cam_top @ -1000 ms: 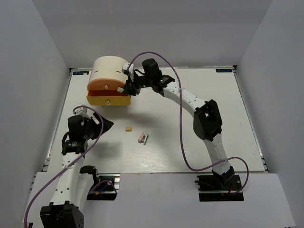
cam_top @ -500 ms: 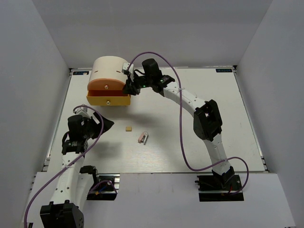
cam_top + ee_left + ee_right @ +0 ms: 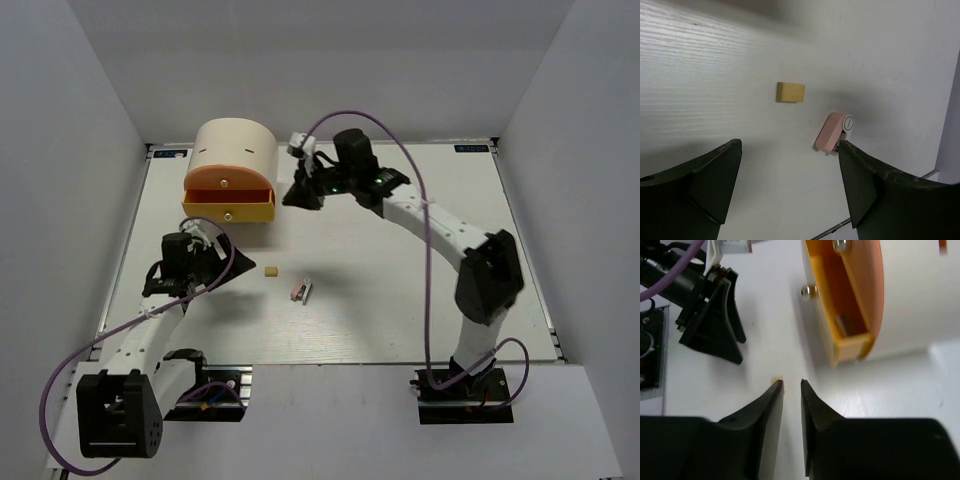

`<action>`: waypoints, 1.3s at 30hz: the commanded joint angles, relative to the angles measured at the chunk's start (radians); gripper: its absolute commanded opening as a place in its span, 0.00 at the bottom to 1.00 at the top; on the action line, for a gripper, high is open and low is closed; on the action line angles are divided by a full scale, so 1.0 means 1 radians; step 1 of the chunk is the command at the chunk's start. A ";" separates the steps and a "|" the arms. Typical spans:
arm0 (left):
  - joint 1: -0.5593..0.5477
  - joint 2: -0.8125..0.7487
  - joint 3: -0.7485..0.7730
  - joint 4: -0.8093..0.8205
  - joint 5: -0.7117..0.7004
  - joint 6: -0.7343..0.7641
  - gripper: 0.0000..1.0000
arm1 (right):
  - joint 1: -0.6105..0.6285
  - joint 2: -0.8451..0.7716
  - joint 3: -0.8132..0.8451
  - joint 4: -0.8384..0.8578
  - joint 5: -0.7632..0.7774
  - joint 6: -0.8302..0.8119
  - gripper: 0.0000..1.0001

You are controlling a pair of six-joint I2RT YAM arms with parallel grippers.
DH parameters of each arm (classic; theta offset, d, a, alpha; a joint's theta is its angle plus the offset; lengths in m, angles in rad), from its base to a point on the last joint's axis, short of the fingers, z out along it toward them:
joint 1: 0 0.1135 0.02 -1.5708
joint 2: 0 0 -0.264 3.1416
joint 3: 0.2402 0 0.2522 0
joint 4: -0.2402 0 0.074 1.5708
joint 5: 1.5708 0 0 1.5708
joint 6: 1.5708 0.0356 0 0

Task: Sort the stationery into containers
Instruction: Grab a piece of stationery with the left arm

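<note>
A tan eraser (image 3: 270, 270) and a pinkish-white clip (image 3: 300, 290) lie mid-table. The left wrist view shows the eraser (image 3: 790, 92) and the clip (image 3: 834, 132) just ahead of my left gripper (image 3: 790, 150), which is open and empty. In the top view my left gripper (image 3: 222, 268) is left of the eraser. The cream box (image 3: 235, 148) stands at the back left with its yellow drawer (image 3: 228, 208) pulled out. My right gripper (image 3: 298, 195) hovers right of the drawer, nearly shut with a narrow gap, empty (image 3: 791, 385). No markers show.
The right wrist view shows the open yellow drawer (image 3: 840, 347) with its pale knob (image 3: 809, 290) and a small greyish item inside, too blurred to name. An orange drawer tier (image 3: 228, 180) above is closed. White walls enclose the table on three sides.
My right gripper has pulled away from the box side, moving right and toward the table's middle. My left arm has moved down and slightly right, bringing its gripper closer to the eraser.
</note>
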 commanded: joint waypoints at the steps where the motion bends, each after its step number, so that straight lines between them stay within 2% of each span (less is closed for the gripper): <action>1: -0.060 0.024 0.025 0.044 -0.048 -0.007 0.88 | -0.055 -0.165 -0.192 0.022 0.119 0.076 0.31; 3: -0.115 0.056 0.025 0.055 -0.098 -0.007 0.88 | -0.093 -0.255 -0.348 0.021 0.235 0.098 0.60; 4: -0.136 0.076 0.052 0.055 -0.121 -0.007 0.88 | -0.103 -0.278 -0.385 0.019 0.266 0.095 0.65; 5: -0.182 0.099 0.069 0.041 -0.176 -0.007 0.88 | -0.115 -0.301 -0.490 0.018 0.291 0.083 0.67; 7: -0.254 0.182 0.129 0.007 -0.262 -0.007 0.88 | -0.162 -0.416 -0.604 0.007 0.308 0.069 0.67; 8: -0.278 0.208 0.152 -0.005 -0.262 -0.007 0.88 | -0.172 -0.416 -0.605 0.006 0.308 0.069 0.65; 11: -0.334 0.301 0.247 -0.085 -0.408 -0.041 0.88 | -0.235 -0.510 -0.695 -0.005 0.303 0.063 0.27; 12: -0.374 0.320 0.268 -0.105 -0.437 -0.053 0.88 | -0.253 -0.519 -0.721 -0.005 0.303 0.063 0.06; 13: -0.390 0.337 0.308 -0.129 -0.469 -0.071 0.90 | -0.264 -0.539 -0.744 -0.005 0.302 0.063 0.00; 14: -0.403 0.357 0.327 -0.198 -0.526 -0.097 0.90 | -0.274 -0.556 -0.754 -0.004 0.300 0.067 0.00; 17: -0.433 0.423 0.376 -0.312 -0.577 -0.247 0.91 | -0.308 -0.590 -0.790 0.004 0.297 0.081 0.00; 21: -0.476 0.423 0.353 -0.314 -0.563 -0.509 0.91 | -0.334 -0.620 -0.836 0.015 0.285 0.103 0.00; 25: -0.509 0.391 0.304 -0.277 -0.603 -0.680 0.90 | -0.363 -0.643 -0.859 0.021 0.277 0.112 0.00; 32: -0.543 0.386 0.238 -0.136 -0.701 -0.869 0.87 | -0.388 -0.666 -0.881 0.027 0.265 0.120 0.00; 35: -0.543 0.386 0.206 -0.076 -0.732 -0.919 0.82 | -0.397 -0.671 -0.886 0.027 0.263 0.121 0.00; 37: -0.543 0.409 0.206 -0.067 -0.741 -0.947 0.74 | -0.402 -0.673 -0.890 0.032 0.263 0.119 0.00; 39: -0.534 0.455 0.236 -0.092 -0.741 -0.959 0.74 | -0.411 -0.676 -0.898 0.038 0.263 0.126 0.00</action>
